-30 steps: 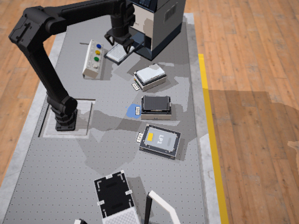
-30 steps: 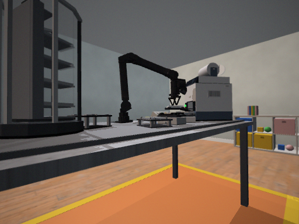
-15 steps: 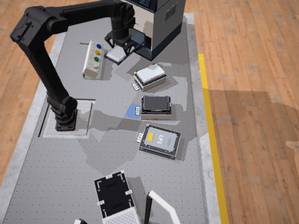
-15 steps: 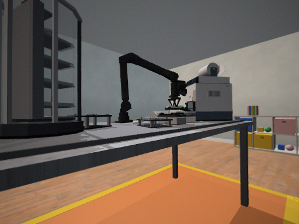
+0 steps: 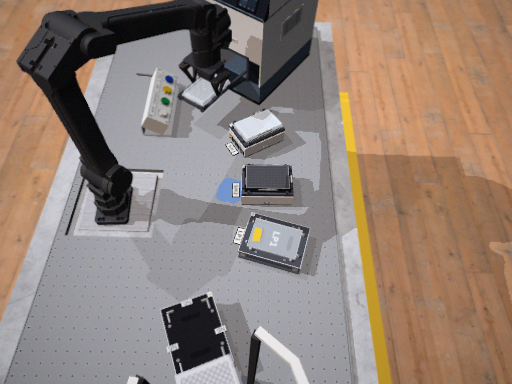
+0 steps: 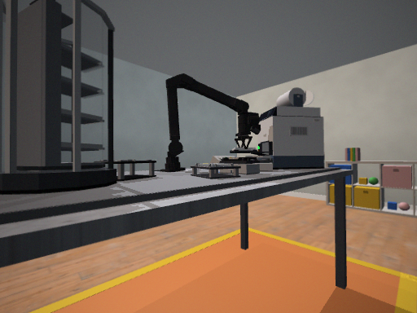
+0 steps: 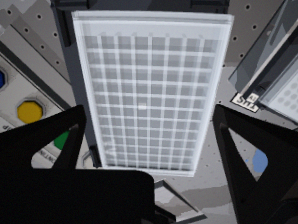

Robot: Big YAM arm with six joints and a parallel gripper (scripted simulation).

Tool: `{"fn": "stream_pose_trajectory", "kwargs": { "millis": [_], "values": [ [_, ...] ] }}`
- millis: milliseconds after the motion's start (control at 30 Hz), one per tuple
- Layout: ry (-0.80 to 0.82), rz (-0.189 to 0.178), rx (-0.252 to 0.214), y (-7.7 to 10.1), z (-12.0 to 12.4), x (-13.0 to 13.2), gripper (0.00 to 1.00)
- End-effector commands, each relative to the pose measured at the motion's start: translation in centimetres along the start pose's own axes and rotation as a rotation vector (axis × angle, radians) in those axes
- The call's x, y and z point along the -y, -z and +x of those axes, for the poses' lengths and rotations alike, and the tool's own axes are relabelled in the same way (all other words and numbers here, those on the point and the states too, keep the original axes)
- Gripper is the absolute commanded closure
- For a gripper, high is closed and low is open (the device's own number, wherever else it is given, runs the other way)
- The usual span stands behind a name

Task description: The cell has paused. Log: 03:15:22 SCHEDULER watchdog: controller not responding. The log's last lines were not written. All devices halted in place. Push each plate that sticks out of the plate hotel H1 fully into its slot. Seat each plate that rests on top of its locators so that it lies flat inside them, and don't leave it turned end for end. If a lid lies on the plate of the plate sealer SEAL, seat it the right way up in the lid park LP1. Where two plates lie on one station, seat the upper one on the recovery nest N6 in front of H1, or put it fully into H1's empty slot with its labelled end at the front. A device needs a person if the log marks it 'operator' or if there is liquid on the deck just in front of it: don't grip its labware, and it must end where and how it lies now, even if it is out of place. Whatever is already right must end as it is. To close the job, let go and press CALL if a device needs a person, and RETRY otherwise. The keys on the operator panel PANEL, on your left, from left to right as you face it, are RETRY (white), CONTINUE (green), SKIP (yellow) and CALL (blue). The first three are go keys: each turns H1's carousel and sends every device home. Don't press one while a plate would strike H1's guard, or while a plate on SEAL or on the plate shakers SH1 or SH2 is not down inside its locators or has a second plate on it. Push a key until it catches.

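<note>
My gripper [image 5: 205, 76] is open and hangs just above a clear gridded plate [image 5: 199, 92] on the stage in front of the sealer SEAL [image 5: 272, 35]. In the wrist view the plate [image 7: 150, 95] lies lengthwise between my two black fingers, which stand apart on either side without touching it. I cannot tell whether its top layer is a lid. The operator panel PANEL [image 5: 159, 100] is just left of it, with the blue, yellow, green and white keys in a row. From the side view my gripper [image 6: 243, 143] is low over the stage.
A shaker with a white plate [image 5: 257, 129] stands tilted to the right. A second station holds a dark plate [image 5: 267, 179], with a blue liquid patch [image 5: 227, 190] in front. Lid park LP1 [image 5: 274, 241] lies nearer. The black nest N6 [image 5: 195, 332] and hotel H1 [image 6: 57, 102] are at the near end.
</note>
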State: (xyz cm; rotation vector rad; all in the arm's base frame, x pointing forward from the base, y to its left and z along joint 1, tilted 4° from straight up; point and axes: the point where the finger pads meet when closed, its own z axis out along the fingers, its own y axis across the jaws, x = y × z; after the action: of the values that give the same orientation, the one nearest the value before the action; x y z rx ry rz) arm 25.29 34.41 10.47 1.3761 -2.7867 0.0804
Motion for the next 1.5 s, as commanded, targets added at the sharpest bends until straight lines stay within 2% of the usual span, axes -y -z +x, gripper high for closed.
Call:
{"fn": "stream_pose_trajectory", "kwargs": {
  "millis": [0,867,1233,1467],
  "values": [
    [-0.002,0.002,-0.020,-0.97,0.01,0.57,0.00],
    [-0.002,0.002,-0.010,-0.61,-0.44,0.57,0.00],
    [-0.002,0.002,-0.010,-0.60,-0.44,0.56,0.18],
    [-0.002,0.002,-0.010,-0.60,-0.44,0.56,0.18]
  ]
}}
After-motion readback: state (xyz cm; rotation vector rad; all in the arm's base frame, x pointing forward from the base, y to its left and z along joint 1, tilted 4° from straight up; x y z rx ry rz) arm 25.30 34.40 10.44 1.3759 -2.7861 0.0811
